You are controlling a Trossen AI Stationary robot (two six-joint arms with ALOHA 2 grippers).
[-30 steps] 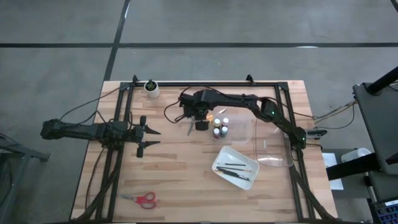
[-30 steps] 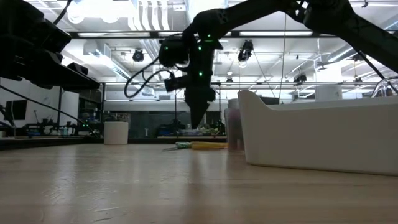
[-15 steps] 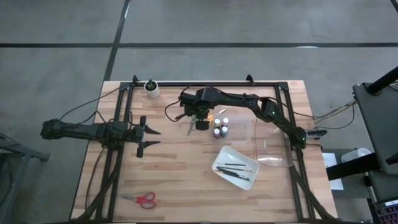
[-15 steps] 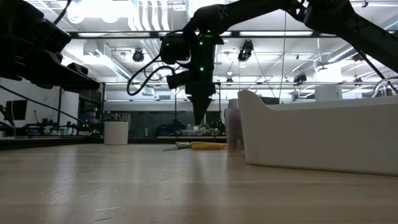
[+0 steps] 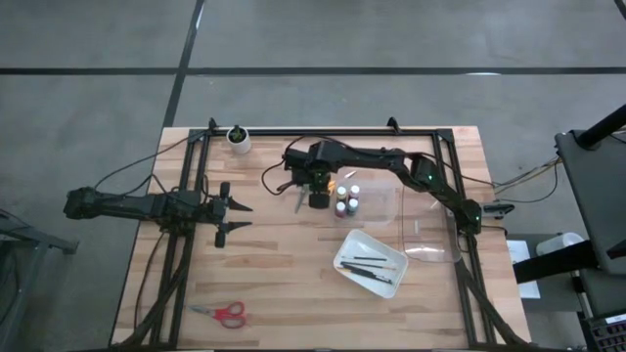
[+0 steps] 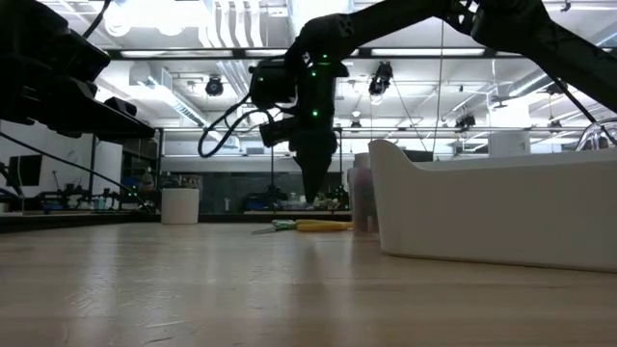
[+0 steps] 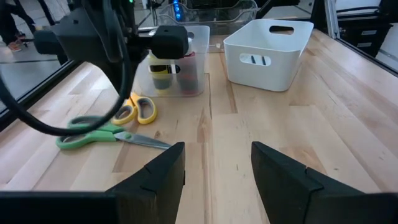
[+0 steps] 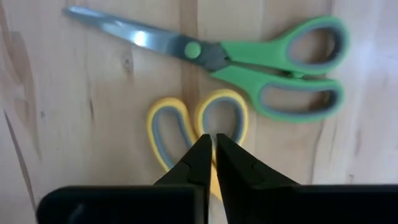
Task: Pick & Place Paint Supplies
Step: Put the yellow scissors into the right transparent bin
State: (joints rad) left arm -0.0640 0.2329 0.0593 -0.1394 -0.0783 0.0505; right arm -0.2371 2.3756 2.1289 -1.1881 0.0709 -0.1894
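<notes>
Wood, plastic and bright metal

The counter [image 8: 74, 74] is pale wood with visible grain and seams, smooth and matt. Green scissors [image 8: 249, 59] have glossy plastic handles lined grey and a shiny metal blade; yellow scissors [image 8: 186, 127] look like the same plastic. At the frame's upper right in the left wrist view, the tray [image 7: 267, 46] is matt white plastic.

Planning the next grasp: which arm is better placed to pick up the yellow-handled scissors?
Right. Its claw hangs directly over the yellow-handled scissors, fingers nearly together, beside the green-handled scissors. The left claw waits open, well away across the table.
</notes>
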